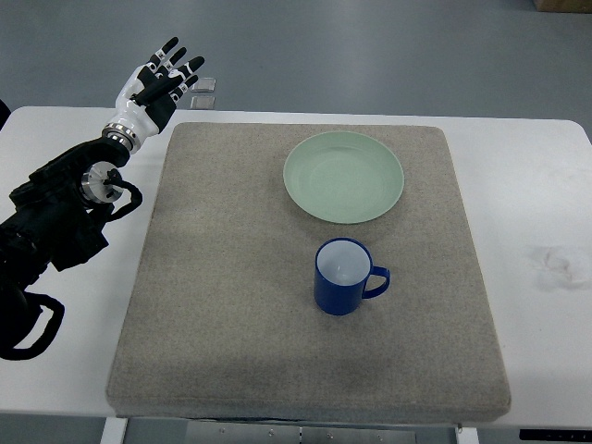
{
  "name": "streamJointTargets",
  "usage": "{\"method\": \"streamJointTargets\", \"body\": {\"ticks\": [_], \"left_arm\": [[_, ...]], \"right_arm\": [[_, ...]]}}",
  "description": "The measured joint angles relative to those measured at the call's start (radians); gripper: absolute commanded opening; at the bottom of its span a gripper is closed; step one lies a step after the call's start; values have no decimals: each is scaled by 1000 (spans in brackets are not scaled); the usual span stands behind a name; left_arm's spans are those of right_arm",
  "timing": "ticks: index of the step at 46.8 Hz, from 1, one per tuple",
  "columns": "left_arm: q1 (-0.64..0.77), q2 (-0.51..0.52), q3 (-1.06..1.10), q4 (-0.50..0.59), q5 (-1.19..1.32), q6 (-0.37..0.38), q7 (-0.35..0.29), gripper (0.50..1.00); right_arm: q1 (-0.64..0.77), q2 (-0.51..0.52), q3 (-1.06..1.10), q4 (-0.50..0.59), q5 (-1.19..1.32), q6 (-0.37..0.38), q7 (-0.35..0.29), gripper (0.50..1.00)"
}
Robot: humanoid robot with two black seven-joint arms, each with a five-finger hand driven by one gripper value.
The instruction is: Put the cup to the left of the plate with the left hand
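A blue cup [344,276] with a white inside stands upright on the grey mat [222,277], its handle pointing right. A pale green plate [343,177] lies on the mat just beyond the cup. My left hand [160,85] is raised at the far left, over the table's back edge, well away from the cup. Its fingers are spread and hold nothing. The black left arm comes in from the left edge.
The mat lies on a white table [541,185]. Two small clear objects [205,95] lie at the table's back edge next to my left hand. A faint smudge [558,264] marks the table at the right.
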Motion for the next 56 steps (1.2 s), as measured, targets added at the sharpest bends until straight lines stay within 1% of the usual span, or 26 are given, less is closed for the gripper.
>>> {"method": "streamJointTargets", "body": {"ticks": [20,27,37,47,51,56], "left_arm": [[4,2,19,-5,2,-4,5,996],[0,22,51,-17,3,-13,7,996],[-2,97,117,-135,3,-10,7,996],[-2,157,188,-221,4,-17,6,996],[-2,203,229,-289,6,-29,6,996],[0,284,261,-395,12,-61,6,996]], "right_arm": [[0,0,0,0,0,0,0,932],[0,0,0,0,0,0,0,932],[0,0,0,0,0,0,0,932],[0,0,0,0,0,0,0,932],[0,0,0,0,0,0,0,932],[0,0,0,0,0,0,0,932]]}}
